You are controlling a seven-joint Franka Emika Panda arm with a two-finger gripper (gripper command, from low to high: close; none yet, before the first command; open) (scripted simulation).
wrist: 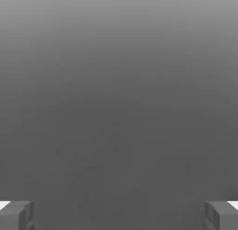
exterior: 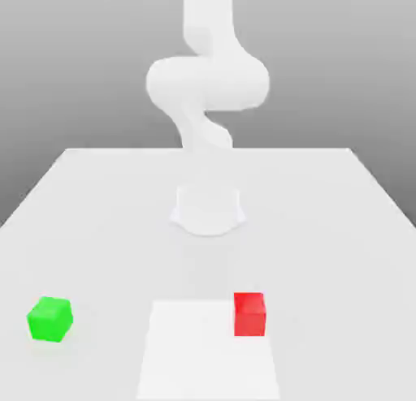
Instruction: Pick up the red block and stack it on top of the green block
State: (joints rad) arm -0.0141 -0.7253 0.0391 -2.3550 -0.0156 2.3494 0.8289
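And nearest of all, a white panel (exterior: 208, 359) is seen laid out on the bench (exterior: 341, 261), its near side cut off by the exterior view's lower border! Toward the exterior view's left, the green block (exterior: 49, 319) is set directly on the bench, turned at an angle, out toward the bench's edge on that side. Well apart from it, over to the exterior view's right, the red block (exterior: 249, 314) is found at the panel's far corner, set almost square, one face turned to the camera. Farther back, the arm's base (exterior: 208, 209) is planted on the bench, between its two long edges, and above it the white arm (exterior: 208, 83) is raised, its upper part cut off by the exterior view's upper border. Behind, the bench is closed off by its straight far edge and two far corners. Over to the hand view now: the gripper (wrist: 119, 216) is held open, its fingers (wrist: 16, 216) parted wide
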